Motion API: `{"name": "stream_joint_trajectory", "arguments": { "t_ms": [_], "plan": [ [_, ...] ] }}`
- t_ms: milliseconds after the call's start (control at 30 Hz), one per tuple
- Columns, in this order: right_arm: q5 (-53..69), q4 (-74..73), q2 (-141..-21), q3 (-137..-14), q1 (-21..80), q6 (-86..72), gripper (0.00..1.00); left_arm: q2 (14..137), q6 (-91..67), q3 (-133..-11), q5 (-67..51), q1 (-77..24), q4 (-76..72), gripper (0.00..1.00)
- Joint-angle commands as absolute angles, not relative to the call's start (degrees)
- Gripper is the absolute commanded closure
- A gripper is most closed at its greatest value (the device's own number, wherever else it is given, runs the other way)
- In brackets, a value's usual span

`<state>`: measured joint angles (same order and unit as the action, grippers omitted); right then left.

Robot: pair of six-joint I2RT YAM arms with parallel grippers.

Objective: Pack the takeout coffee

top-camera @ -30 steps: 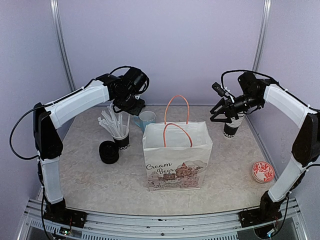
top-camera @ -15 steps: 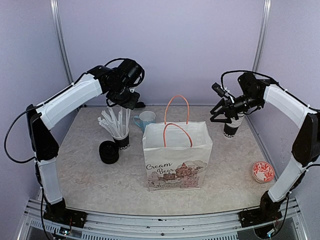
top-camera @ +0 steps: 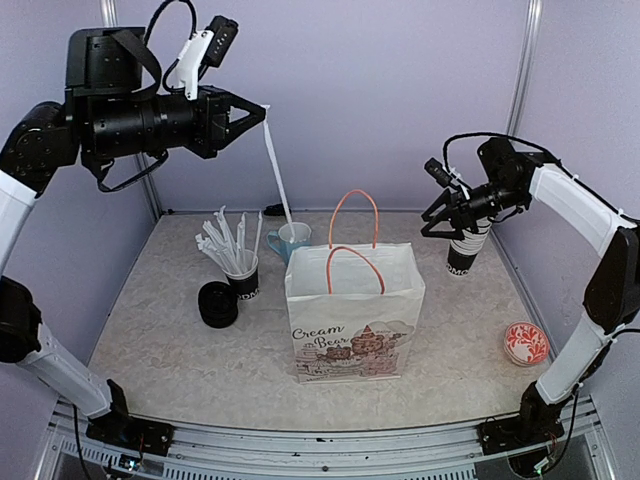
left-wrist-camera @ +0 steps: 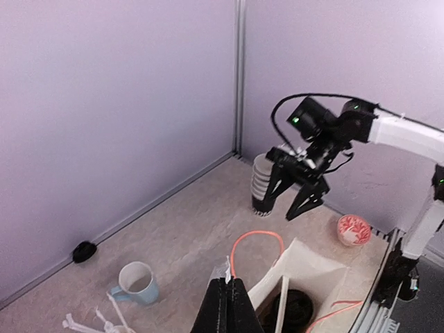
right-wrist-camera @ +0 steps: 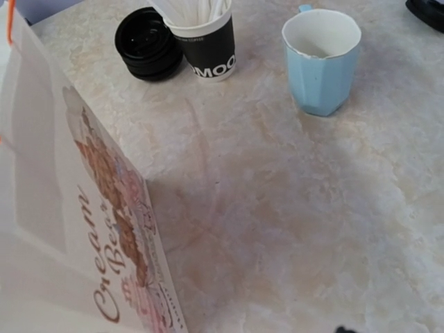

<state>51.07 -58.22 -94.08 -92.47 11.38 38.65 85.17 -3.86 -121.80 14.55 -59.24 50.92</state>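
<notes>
Left wrist view alone shows a black lid (left-wrist-camera: 290, 310) inside the paper bag (left-wrist-camera: 312, 277). A stack of paper cups, the lowest black and white-lettered, stands right-rear on the tabletop (top-camera: 180, 350) beside the right gripper (top-camera: 437, 232), jaws wide, empty. The left gripper (top-camera: 262, 108) has its jaws closed, pinching a white stick (top-camera: 277, 165).

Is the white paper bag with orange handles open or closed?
Open: the white paper bag stands, mouth spread; a round black lid shows inside.

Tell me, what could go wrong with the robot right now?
The left pincer pinches a long white straw by its top end only, high up; it might swing and miss the paper bag. The right pincer stands open right beside the cup stack; a clumsy move could tip it.
</notes>
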Motion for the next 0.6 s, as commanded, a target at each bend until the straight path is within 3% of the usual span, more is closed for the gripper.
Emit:
{"name": "stream_joint_trajectory", "arguments": {
  "t_ms": [0, 300, 567],
  "plan": [
    [50.5, -59.2, -94.1, -93.6, 10.7, 38.3, 0.32, 82.9, -0.8, -117.2, 9.8, -62.6, 36.4, 1.00],
    [50.2, -58.3, -93.4, -92.0, 10.7, 38.2, 0.32, 82.7, -4.0, -115.7, -3.1, -63.9, 28.0, 1.00],
    [50.5, -57.8, -92.7, -90.8, 10.7, 38.4, 0.32, 87.2, -3.7, -110.6, -5.1, -63.4, 22.3, 1.00]
  ]
}}
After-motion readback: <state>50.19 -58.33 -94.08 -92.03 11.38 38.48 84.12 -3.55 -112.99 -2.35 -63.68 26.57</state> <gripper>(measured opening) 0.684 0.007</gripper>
